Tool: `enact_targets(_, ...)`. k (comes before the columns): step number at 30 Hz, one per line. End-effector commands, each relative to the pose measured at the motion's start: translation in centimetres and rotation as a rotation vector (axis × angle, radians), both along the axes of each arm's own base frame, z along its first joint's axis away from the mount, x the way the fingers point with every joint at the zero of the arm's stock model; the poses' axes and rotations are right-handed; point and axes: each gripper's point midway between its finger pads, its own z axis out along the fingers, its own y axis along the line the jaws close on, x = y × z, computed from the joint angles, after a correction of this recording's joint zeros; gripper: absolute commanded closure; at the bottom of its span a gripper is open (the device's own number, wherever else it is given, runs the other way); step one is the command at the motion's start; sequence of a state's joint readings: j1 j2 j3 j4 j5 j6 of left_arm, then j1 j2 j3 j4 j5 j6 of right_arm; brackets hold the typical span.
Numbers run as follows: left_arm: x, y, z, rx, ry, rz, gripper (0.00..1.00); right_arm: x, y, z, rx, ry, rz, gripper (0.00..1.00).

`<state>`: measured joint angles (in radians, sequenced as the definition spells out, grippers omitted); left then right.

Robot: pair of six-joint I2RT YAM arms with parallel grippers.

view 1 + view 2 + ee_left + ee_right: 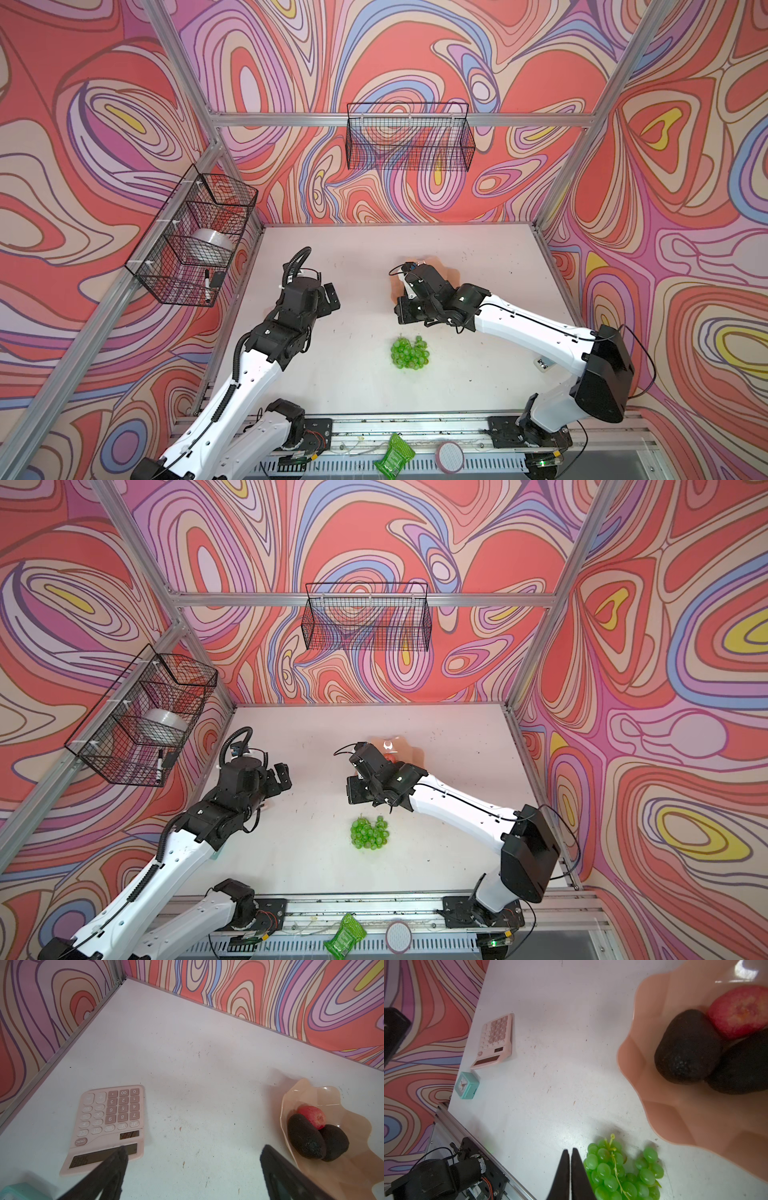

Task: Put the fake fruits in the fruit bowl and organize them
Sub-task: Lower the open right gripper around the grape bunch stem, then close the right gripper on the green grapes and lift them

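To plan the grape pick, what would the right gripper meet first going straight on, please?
The right gripper would likely meet bare table first; the grapes lie beside it, though depth is unclear.

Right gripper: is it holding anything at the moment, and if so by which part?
Nothing. The right gripper is closed on empty air close to the grapes, which lie loose on the table. The left gripper is open and empty too.

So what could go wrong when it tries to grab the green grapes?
The grapes sprawl in one loose bunch, so the right gripper might lift only part, or they could slip out. The fruit bowl already holds two avocados and an apple leaning together; grapes landing on them might roll away.
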<state>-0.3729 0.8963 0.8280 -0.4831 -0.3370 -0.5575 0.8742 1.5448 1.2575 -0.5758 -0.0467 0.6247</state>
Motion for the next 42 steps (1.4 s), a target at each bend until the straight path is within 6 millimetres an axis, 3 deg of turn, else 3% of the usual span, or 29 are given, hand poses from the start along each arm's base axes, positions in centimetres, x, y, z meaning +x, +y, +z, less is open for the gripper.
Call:
enact_targets(1,-0.5,0.7,-0.6,0.001,0.017,0.022,0.0,-1.9,-2.9,-3.0,-0.095,0.073,-0.046,0.82)
enact_targets(7,-0.1,0.2,-0.6,-0.013,0.02,0.008,0.0,-3.7,-4.8,-6.8,-0.123,0.151,-0.09,0.68)
enact_targets(16,0.0,0.3,-0.3,-0.011,0.019,0.011,0.0,-3.8,-4.5,-9.5,-0.134,0.186,-0.095,0.65)
enact_targets(26,-0.1,0.5,-0.3,-0.004,0.018,0.015,0.0,-4.0,-3.8,-10.9,-0.119,0.221,-0.084,0.69)
enact_targets(33,-0.1,0.6,-0.3,-0.001,0.019,0.017,0.0,-4.3,-3.8,-11.8,-0.122,0.242,-0.09,0.91)
enact_targets(42,-0.2,0.7,-0.4,-0.004,0.02,0.018,0.0,-4.6,-4.8,-11.7,-0.151,0.235,-0.09,0.75)
